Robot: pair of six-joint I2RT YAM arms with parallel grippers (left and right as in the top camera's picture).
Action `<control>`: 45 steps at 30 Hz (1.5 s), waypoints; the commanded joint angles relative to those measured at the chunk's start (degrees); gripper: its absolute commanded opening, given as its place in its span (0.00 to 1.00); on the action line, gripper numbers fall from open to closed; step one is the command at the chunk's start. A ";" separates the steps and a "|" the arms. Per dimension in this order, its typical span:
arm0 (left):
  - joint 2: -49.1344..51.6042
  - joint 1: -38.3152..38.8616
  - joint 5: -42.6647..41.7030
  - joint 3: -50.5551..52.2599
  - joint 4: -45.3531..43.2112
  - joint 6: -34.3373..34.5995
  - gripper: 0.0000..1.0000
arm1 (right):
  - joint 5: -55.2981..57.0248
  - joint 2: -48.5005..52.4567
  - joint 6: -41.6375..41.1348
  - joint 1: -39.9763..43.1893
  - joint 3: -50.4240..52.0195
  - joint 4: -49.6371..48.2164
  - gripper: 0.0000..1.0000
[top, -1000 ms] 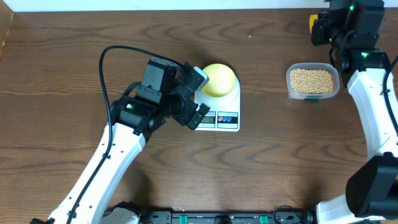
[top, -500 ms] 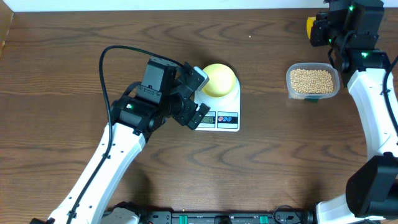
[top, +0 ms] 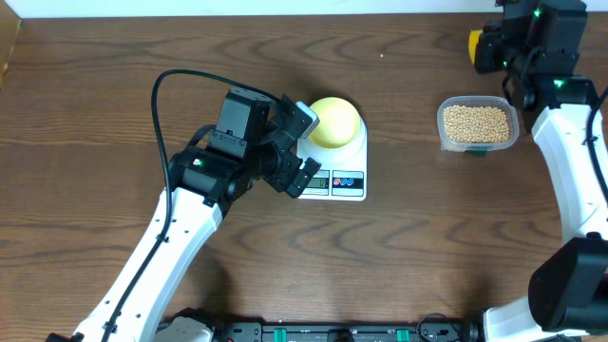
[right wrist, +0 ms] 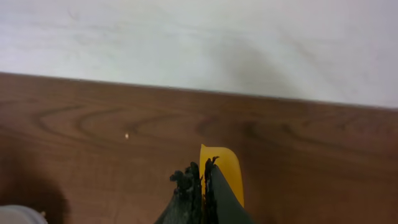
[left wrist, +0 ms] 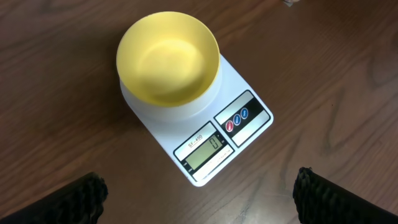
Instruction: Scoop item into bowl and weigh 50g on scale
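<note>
The pale yellow bowl [top: 334, 121] [left wrist: 168, 59] stands empty on the white scale [top: 342, 182] [left wrist: 242, 118], whose display is lit. My left gripper [top: 306, 147] [left wrist: 199, 199] hovers just left of the scale, open wide, with nothing between its fingers. The beans [top: 477, 122] fill a clear tub at the right. Near the table's far right edge, my right gripper [top: 486, 43] [right wrist: 202, 171] is shut, and the bright yellow scoop [top: 472, 38] [right wrist: 225, 165] sticks out past its fingertips. Most of the scoop is hidden behind the fingers.
The clear plastic tub [top: 442, 135] [right wrist: 15, 214] sits on the brown wooden table [top: 427, 237], right of the scale. A white wall [right wrist: 199, 43] runs along the table's far edge. A black cable [top: 166, 81] loops over the left arm.
</note>
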State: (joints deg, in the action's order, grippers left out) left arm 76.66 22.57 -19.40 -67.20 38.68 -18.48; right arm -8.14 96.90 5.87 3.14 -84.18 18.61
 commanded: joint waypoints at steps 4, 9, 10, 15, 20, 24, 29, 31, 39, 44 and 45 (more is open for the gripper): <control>0.44 -0.15 -0.55 0.42 0.13 -1.01 0.98 | -0.37 -0.68 -0.94 1.60 -7.93 8.59 0.01; 0.44 -0.15 -0.55 0.42 0.13 -0.98 0.98 | -0.33 -0.68 -1.14 2.58 -12.70 16.46 0.01; 0.44 -0.15 -0.55 0.42 0.13 -0.98 0.98 | -0.35 -0.68 -1.11 2.71 -13.11 17.35 0.01; 0.44 -0.15 -0.55 0.42 0.13 -0.98 0.98 | -0.33 -0.63 -1.11 3.76 -13.42 20.70 0.01; 0.44 -0.15 -0.55 0.42 0.13 -0.98 0.98 | -0.33 -0.37 -1.11 4.17 -13.42 23.17 0.01; 0.44 -0.15 -0.55 0.42 0.13 -0.98 0.98 | -0.28 0.20 -1.11 4.17 -13.40 26.29 0.01; 0.44 -0.15 -0.55 0.42 0.13 -1.01 0.98 | 0.11 2.12 -1.11 4.17 -13.40 30.93 0.01; 0.44 -0.15 -0.55 0.42 0.13 -0.98 0.98 | 0.42 2.97 -1.11 4.17 -13.40 32.02 0.01; 0.44 -0.15 -0.55 0.42 0.13 -0.98 0.98 | 2.27 8.07 -1.09 4.17 -13.31 32.65 0.01; 0.44 -0.15 -0.52 0.42 0.13 -1.01 0.98 | 4.02 9.90 -1.07 4.17 -13.31 32.85 0.01; 0.44 -0.15 -0.55 0.42 0.13 -0.98 0.97 | 5.05 10.05 -1.09 4.17 -13.31 33.00 0.01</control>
State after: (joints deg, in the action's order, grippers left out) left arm 76.66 22.55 -19.40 -67.20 38.70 -18.48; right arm -5.69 106.50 5.21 7.07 -96.60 51.40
